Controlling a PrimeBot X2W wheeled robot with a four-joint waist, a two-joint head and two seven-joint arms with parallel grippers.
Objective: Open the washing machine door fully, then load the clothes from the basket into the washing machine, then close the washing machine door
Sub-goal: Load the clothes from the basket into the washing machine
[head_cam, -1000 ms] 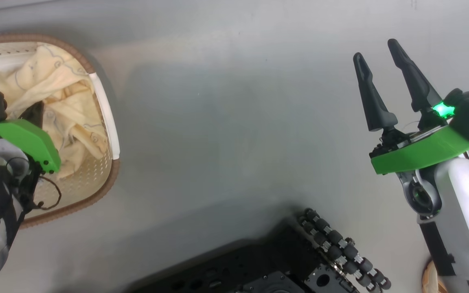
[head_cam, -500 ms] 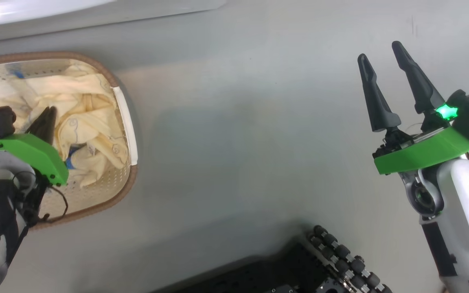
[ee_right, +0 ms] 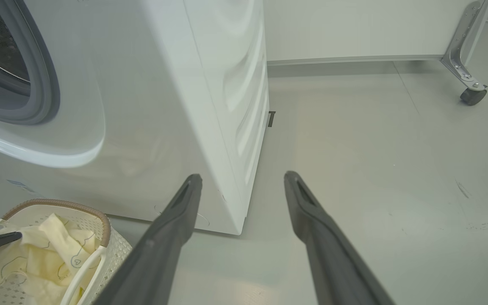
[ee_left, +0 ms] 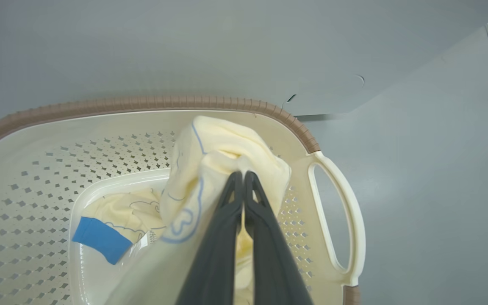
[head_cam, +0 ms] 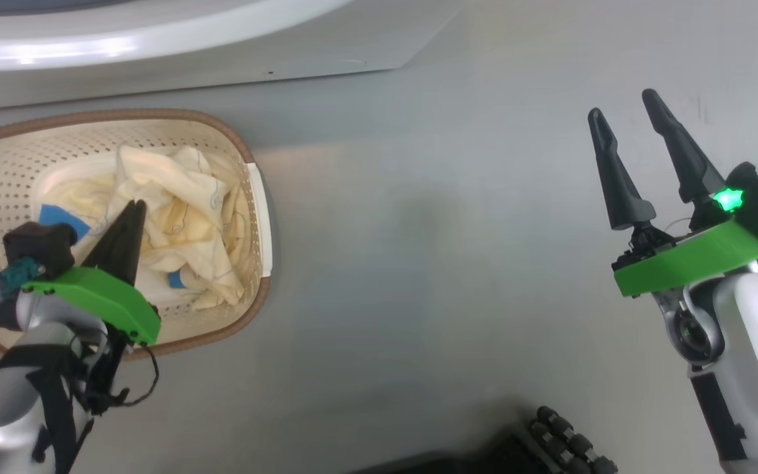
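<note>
on the floor at the foot of the washing machine [head_cam: 155, 39], the head view has the basket [head_cam: 109, 115] standing with the clothes [head_cam: 181, 191] heaped toward its right-handle end. the left gripper [head_cam: 133, 209] reaches into that heap, fingers pressed together. the right gripper [head_cam: 622, 108] hangs well apart over bare floor, fingers spread wide with nothing between them.

the left wrist view settles the grip: the jaws are clamped tight on a fold of the pale yellow cloth, which peaks above the basket's bottom. a blue trim piece [ee_left: 102, 239] lies lower down.

the right wrist view shows the machine's grey seal [ee_right: 42, 84] and drum mouth uncovered, near the basket's brown rim.

so the loading step looks in hand, with a pinch made. the next move likely calls for lifting the garment clear of the rim, then carrying it to the drum mouth without trailing cloth snagging.
</note>
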